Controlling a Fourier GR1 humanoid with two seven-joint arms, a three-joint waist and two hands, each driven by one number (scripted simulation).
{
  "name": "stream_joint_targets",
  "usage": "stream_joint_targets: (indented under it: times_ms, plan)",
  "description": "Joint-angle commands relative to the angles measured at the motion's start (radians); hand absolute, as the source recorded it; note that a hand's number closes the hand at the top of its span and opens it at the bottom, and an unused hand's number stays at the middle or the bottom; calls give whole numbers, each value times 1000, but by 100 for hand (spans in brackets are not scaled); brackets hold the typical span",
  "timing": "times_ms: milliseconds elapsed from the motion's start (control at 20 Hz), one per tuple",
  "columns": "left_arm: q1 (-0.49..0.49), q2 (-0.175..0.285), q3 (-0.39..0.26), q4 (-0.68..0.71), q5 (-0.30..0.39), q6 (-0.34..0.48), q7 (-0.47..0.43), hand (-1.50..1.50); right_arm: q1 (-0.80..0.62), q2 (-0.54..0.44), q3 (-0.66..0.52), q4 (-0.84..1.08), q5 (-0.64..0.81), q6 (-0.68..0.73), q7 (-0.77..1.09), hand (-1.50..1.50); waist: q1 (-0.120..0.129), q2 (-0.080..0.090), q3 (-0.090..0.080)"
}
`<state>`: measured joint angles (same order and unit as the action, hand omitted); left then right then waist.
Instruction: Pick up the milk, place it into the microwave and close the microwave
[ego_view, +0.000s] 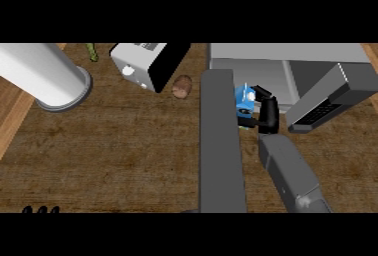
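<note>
The milk (244, 102) is a small blue and white carton, held just in front of the grey microwave (288, 54) at the upper right. My right hand (266, 114) is curled round the carton's right side and hides part of it. The right forearm (289, 172) comes up from the lower edge. The microwave's door (221, 142) stands open as a long grey slab directly left of the carton. Only the fingertips of my left hand (40, 210) show, at the lower left edge, pointing up.
A dark grey panel with buttons (328, 100) sits at the microwave's right front. A white and black box (148, 64) stands at the back centre, with a brown potato (181, 86) beside it. A large white cylinder (43, 74) and a green item (92, 51) are at the back left.
</note>
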<state>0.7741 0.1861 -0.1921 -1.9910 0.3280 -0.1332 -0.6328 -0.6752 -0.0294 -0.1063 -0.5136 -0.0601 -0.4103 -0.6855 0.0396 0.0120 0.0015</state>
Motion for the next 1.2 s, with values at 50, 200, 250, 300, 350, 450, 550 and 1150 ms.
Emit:
stream_joint_targets:
  times_ms: [50, 200, 250, 300, 350, 450, 550, 1150]
  plan:
    - [-36, -16, -33, 35, -30, 3, 6, -150, -86, -33, -19, 197, 49, -64, -62, 150, 22, 12, 1]
    - [-60, -8, 5, 48, 3, -5, 9, -150, -107, -106, -49, 254, 41, -30, -86, 150, 31, 19, 2]
    - [-53, -4, 7, 59, 5, -14, 4, -150, -164, -90, -40, 283, 54, -53, -42, 150, 33, 15, 1]
    - [-4, 21, 2, -26, 19, -25, 25, -150, -169, -107, -51, 284, 50, -69, -46, 150, 54, 21, 3]
    - [-52, 14, 2, 12, 21, -25, 35, -150, -181, -78, -46, 298, 59, -112, -55, 150, 54, 26, 3]
    - [-38, 15, 4, 47, -12, -29, -5, -150, -153, -125, -53, 308, 62, -96, -107, 150, 57, 28, 3]
    - [-21, 13, -33, 32, -20, -43, 0, -150, -198, -148, -33, 332, 90, -108, -82, 150, 69, 29, 4]
    - [-65, 28, 23, 45, 20, -54, 6, -150, -272, -129, -86, 333, 72, -239, -161, 150, 89, 40, 6]
